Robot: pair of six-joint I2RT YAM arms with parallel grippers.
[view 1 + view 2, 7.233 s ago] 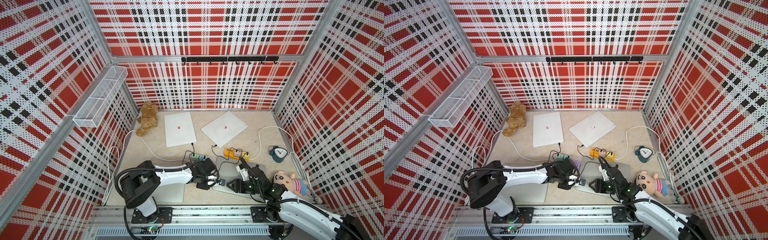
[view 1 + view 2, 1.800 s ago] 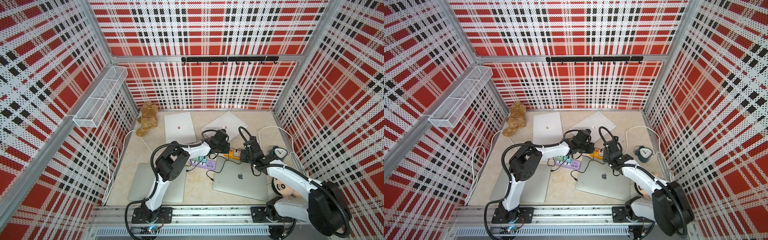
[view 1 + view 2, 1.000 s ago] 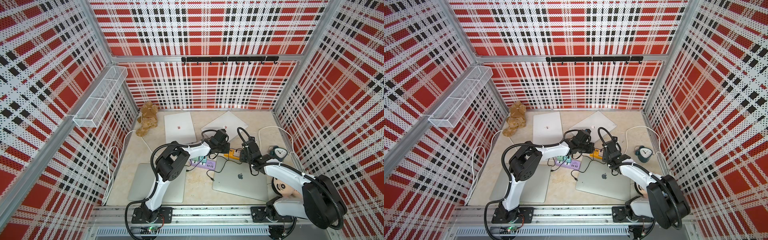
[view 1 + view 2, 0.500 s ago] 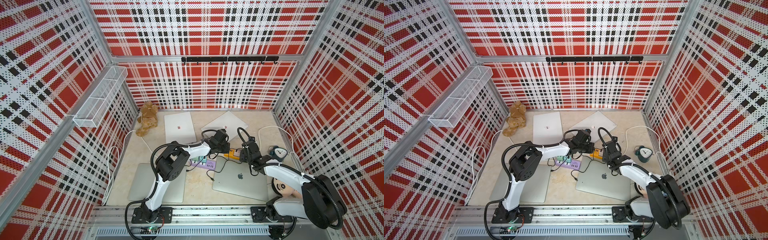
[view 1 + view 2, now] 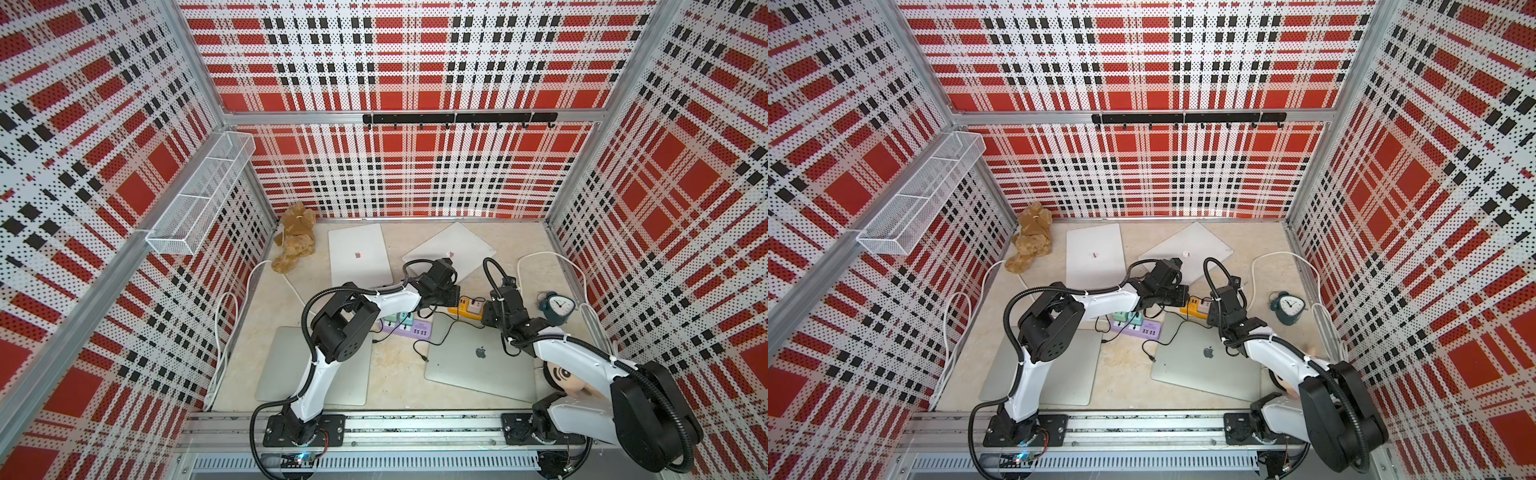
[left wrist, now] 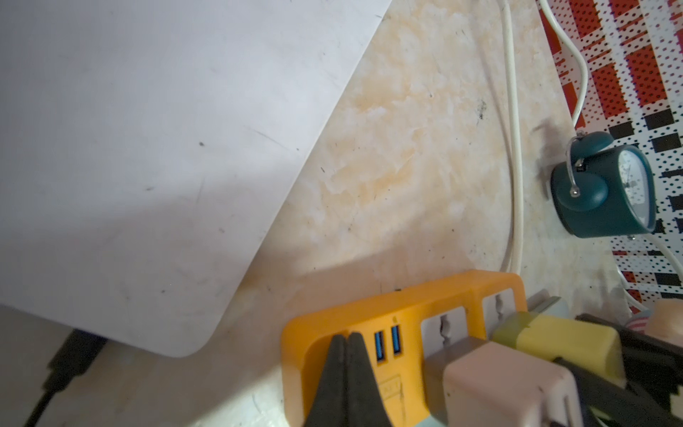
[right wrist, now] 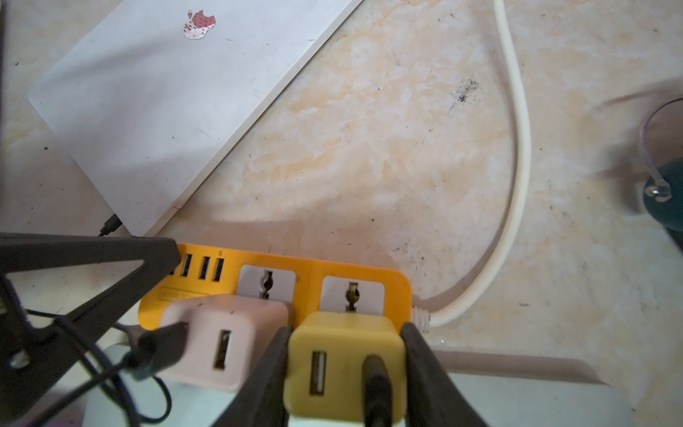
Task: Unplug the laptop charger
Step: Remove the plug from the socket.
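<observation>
Now gripping the yellow plastic cube charger (image 7: 343, 355) on the orange power strip (image 7: 306, 270) with right pincer (image 7: 345, 327), left pincer (image 6: 346, 336) closed empty.

Teddy bear (image 5: 296, 239): brown plush, slumped in the back left corner.
White laptop (image 5: 359, 253): closed and flat, just beside the bear, with a reddish apple logo on the lid.
Alarm clock (image 5: 556, 306): teal, twin-bell, white dial, standing near the right wall.
Wire basket (image 5: 199, 195): white mesh, mounted on the left wall, divided into compartments.
Hook rail (image 5: 457, 118): black, fixed across the back wall.
Purple power strip (image 5: 409, 330): lies mid-table, with mint-green plugs (image 5: 397, 320) seated in it.
Silver laptops: both closed, one front left (image 5: 282, 365), one front right (image 5: 469, 365) with a dark apple logo.
Plush doll (image 5: 561, 376): front right, mostly hidden.
Tabletop (image 5: 399, 365): beige, marble-patterned.
</observation>
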